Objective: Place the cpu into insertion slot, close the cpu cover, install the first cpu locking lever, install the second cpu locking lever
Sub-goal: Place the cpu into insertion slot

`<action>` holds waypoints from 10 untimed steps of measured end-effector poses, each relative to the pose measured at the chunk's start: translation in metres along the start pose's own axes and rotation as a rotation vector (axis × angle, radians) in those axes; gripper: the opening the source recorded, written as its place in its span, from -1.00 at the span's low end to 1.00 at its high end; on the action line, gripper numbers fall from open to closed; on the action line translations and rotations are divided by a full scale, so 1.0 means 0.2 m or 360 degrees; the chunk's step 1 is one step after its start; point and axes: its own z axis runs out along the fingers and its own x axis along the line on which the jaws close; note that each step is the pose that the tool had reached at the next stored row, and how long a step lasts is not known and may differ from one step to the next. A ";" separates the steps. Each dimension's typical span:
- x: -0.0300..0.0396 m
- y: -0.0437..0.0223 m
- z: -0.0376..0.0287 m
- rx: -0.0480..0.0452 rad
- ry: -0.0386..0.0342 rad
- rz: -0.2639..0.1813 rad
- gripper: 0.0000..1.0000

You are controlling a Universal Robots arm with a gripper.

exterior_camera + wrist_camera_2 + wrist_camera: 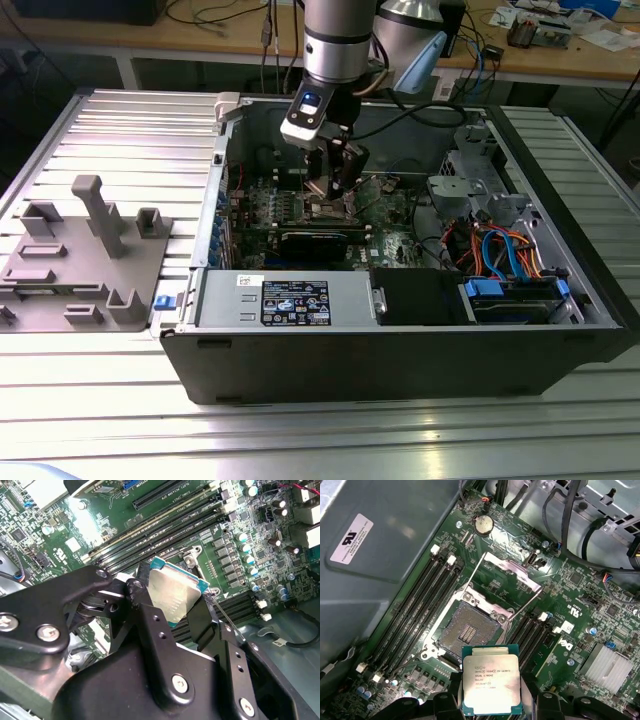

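At the exterior view's left a grey moulded fixture (85, 255) lies on the slatted desk (130, 130), well apart from the work. In the middle of that frame sits the open computer case (400, 350), with the claw (333, 185) low over the green board inside it. In both wrist views the claw (491, 700) (172, 600) is clamped on the cpu (491, 685) (172, 592), its black fingers (145, 610) pinching two opposite edges and the dull metal top facing the cameras. In the first wrist view the chip hangs just beside the insertion slot (467, 630), not seated. The slot's dark centre is bare, and the cpu cover (512, 571) stands tilted up at its far edge. Long black memory slots (427, 595) run alongside. The chip looks light, thin and stiff, with a smooth and probably slippery lid. Its underside and the socket's contacts are likely fragile, so the edges seem the right place to hold it. At the exterior view's right, blue and orange cables (500, 245) crowd the case.
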 end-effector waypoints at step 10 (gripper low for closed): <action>0.000 0.000 0.004 0.0002 0.0000 0.0027 0.09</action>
